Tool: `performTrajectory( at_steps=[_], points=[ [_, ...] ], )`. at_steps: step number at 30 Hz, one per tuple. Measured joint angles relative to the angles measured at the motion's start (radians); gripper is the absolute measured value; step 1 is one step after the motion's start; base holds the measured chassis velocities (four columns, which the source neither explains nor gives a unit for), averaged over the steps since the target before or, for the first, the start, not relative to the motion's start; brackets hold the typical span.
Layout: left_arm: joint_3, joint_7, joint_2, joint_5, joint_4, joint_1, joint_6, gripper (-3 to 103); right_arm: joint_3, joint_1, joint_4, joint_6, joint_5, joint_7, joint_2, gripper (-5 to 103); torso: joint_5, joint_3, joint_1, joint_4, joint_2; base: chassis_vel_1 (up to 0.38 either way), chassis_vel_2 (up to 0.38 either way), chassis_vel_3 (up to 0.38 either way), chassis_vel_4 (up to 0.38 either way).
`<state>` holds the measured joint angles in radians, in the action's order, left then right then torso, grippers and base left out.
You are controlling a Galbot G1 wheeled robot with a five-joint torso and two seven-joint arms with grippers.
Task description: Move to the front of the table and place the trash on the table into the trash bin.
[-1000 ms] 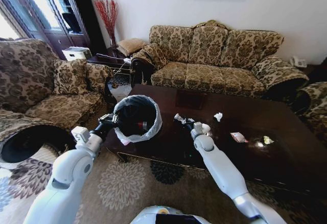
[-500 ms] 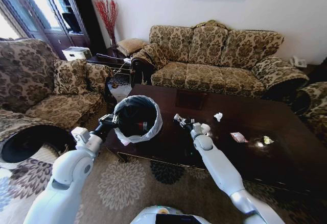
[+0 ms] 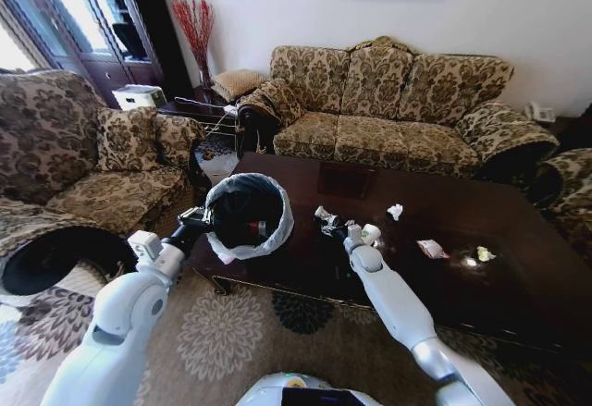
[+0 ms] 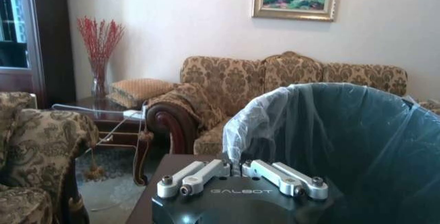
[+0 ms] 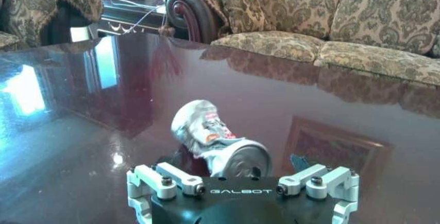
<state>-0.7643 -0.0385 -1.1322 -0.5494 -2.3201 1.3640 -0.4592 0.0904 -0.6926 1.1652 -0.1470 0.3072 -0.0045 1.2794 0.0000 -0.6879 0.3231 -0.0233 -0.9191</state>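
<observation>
The trash bin [image 3: 246,210], black with a whitish bag liner, hangs over the left end of the table [image 3: 518,295]. My left gripper [image 3: 198,218] is shut on its rim, and the bag [image 4: 330,131] rises just past the fingers. A piece of trash, a crushed silver can with a red label [image 5: 214,142], lies on the table. My right gripper [image 3: 329,222] is open with a jaw on either side of the can. More trash lies farther right: a crumpled paper [image 3: 395,211], a wrapper [image 3: 430,249] and a small yellowish scrap [image 3: 485,254].
A patterned sofa [image 3: 398,101] stands behind the table and an armchair [image 3: 83,156] to the left. A dark side table [image 3: 199,110] with a vase of red twigs fills the far corner. Patterned carpet [image 3: 222,332] runs along the table's near edge.
My right arm has come down a little, closing in on the can. The bin and the left arm have stayed put.
</observation>
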Motion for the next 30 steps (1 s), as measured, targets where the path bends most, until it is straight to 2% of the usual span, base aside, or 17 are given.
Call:
performTrajectory(
  at_steps=[2, 4, 6, 7, 8, 9, 10, 14, 23, 30],
  points=[
    [0.002, 0.0, 0.001, 0.0, 0.001, -0.001, 0.0, 3, -0.002, 0.008, -0.013, 0.002, -0.001, -0.001, 0.003, 102, 0.0, 0.0, 0.0, -0.0001, 0.0, 0.0, 0.0, 0.0, 0.0],
    [0.002, 0.0, 0.003, 0.0, 0.003, -0.002, 0.0, 3, -0.003, 0.013, -0.023, 0.003, -0.002, -0.002, 0.006, 98, 0.0, 0.0, 0.0, -0.0001, 0.0, 0.0, 0.0, 0.0, 0.0],
    [0.001, 0.0, 0.007, 0.0, 0.008, -0.002, 0.0, 3, -0.003, 0.023, -0.043, 0.008, -0.006, -0.006, 0.012, 88, 0.0, 0.0, 0.0, -0.0001, 0.0, 0.0, 0.0, 0.0, 0.0],
    [0.001, 0.0, 0.007, 0.0, 0.008, -0.002, 0.0, 3, -0.003, 0.023, -0.043, 0.008, -0.006, -0.006, 0.012, 88, 0.0, 0.0, 0.0, -0.0001, 0.0, 0.0, 0.0, 0.0, 0.0],
    [0.0, 0.0, 0.008, 0.0, 0.011, -0.003, -0.001, 3, -0.003, 0.027, -0.057, 0.013, -0.009, -0.009, 0.018, 82, -0.0001, 0.0, 0.0, -0.0001, 0.0, 0.0, 0.0, 0.0, 0.0],
    [-0.001, 0.0, 0.007, 0.0, 0.017, -0.006, -0.001, 3, -0.002, 0.031, -0.077, 0.024, -0.018, -0.014, 0.029, 71, 0.0, 0.0, 0.0, 0.0, 0.0, 0.0, 0.0, 0.0, 0.0],
    [-0.001, 0.0, 0.007, 0.0, 0.017, -0.006, -0.001, 3, -0.002, 0.031, -0.077, 0.024, -0.018, -0.014, 0.029, 71, 0.0, 0.0, 0.0, 0.0, 0.0, 0.0, 0.0, 0.0, 0.0],
    [-0.001, -0.001, 0.005, 0.0, 0.027, -0.012, 0.0, 3, -0.002, 0.037, -0.091, 0.034, -0.026, -0.015, 0.039, 51, -0.0002, 0.0, 0.0, -0.0001, 0.0, 0.0, 0.0, 0.0, 0.0],
    [-0.001, -0.007, 0.001, -0.001, 0.039, -0.017, 0.005, 3, 0.002, 0.033, -0.08, 0.042, -0.029, -0.011, 0.032, 47, 0.0, 0.0, 0.0, -0.0001, 0.0, 0.0, 0.0, 0.0, 0.0],
    [0.001, -0.009, -0.002, 0.0, 0.036, -0.016, 0.007, 3, 0.025, -0.027, 0.061, 0.041, -0.029, 0.011, 0.002, 47, 0.0001, 0.0, 0.0, -0.0001, 0.0, 0.0, 0.0, 0.0, 0.0]
  ],
)
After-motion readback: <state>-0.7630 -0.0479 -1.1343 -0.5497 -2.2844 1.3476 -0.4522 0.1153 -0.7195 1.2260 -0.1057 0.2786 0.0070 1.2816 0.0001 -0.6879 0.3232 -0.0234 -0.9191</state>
